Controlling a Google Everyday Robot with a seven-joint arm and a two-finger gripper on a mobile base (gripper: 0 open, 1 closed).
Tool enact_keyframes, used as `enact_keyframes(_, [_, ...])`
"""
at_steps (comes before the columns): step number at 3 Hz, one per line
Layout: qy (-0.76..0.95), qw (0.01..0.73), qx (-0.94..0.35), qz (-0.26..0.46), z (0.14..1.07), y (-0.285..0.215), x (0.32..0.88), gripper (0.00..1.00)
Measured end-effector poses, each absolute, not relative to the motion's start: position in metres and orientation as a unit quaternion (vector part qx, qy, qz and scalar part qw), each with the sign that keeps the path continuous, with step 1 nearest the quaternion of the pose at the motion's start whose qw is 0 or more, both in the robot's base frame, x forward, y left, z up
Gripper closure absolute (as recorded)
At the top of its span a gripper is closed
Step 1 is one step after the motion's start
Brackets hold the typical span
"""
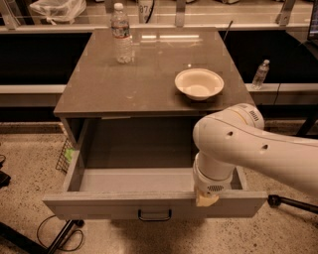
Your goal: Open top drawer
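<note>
Far left, up top: a clear plastic bag [57,9] on the back ledge. Lower left, a wire rack [65,156] with something green in it sits against the cabinet's side; what it is can't be made out. Dark cables [58,237] loop on the speckled floor [25,173] below.

Grey-brown surface [149,79] fills the middle. A water bottle [121,33] stands upright near its back left corner. A white bowl [198,83] sits right way up toward the right edge, well apart from the water bottle.

The top drawer [99,207] is under the surface, standing far out toward the viewer. Its grey box is open to view, the inside bare as far as can be seen. The plain grey front faces down-frame, with a small black pull handle [154,215] at its centre and nothing touching the handle.

Right of centre, the white arm [248,144] comes in from the right edge and bends down over the drawer's right half. The claw [206,198] is at the front panel's top edge, right of the handle, with a beige tip showing against the rim. The arm's wrist covers most of it, so whether the claw is open or closed can't be told.

Far right: a second small bottle [260,74] stands on the low ledge beside the surface. A black stand leg [293,202] lies on the floor.
</note>
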State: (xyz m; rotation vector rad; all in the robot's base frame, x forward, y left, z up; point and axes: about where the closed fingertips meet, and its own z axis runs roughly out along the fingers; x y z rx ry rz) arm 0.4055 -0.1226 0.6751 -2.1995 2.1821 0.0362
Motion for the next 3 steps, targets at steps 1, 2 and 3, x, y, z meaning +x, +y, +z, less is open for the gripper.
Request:
enact_keyframes(1, [0.704, 0.021, -0.710, 0.011, 0.6753, -0.1230, 0.4049, 0.13])
enact_keyframes(2, [0.704, 0.021, -0.710, 0.011, 0.6755, -0.1233, 0.4044, 0.00])
enact_keyframes(3, [0.704, 0.021, -0.710, 0.011, 0.6755, -0.1233, 0.4044, 0.00])
